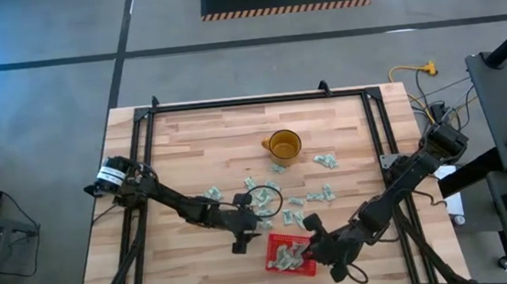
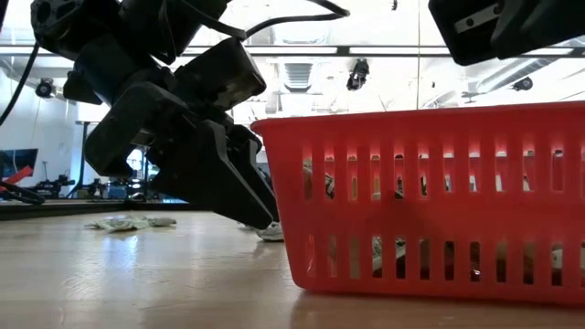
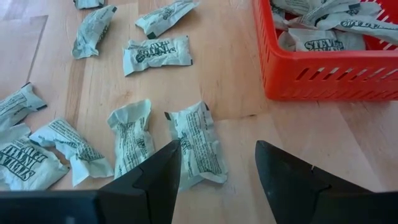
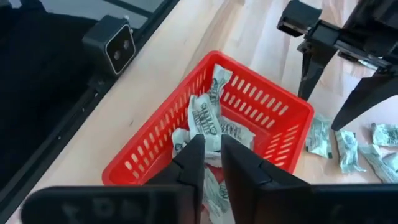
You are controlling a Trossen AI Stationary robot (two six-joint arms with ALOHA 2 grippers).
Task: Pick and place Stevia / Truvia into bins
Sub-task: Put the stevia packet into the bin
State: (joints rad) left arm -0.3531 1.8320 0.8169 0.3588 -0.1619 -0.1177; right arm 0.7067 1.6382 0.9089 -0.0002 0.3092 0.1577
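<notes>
1. Red mesh basket (image 1: 290, 254) sits at the near table edge, already holding several packets. R gripper (image 4: 211, 163) hangs right over it, fingers nearly together w/ only a narrow slot between; can't tell if a packet is pinched in there or if they just point at the pile inside.
2. L gripper (image 3: 217, 177) is low over the wood just beside the basket's outer wall, fingers about half open, nothing in them.
3. Key relation for you: nearest loose packet (image 3: 196, 145) lies just ahead of the L fingertips, partly under the one finger (image 3: 163, 171), not centred in the gap. Its long axis runs roughly along the gripper's line of sight, so the fingers would close across its short side – good, but my guess is you need to shift sideways to centre it.
4. A second packet (image 3: 131, 137) lies parallel, just beside it; risk of snagging both.
5. L arm is clearly nearer the loose scatter (image 1: 306, 195); R is boxed in over the basket.
6. Room: bare wood between that packet and the basket wall, tight. Mug (image 1: 283, 145) is well apart, no issue.
</notes>
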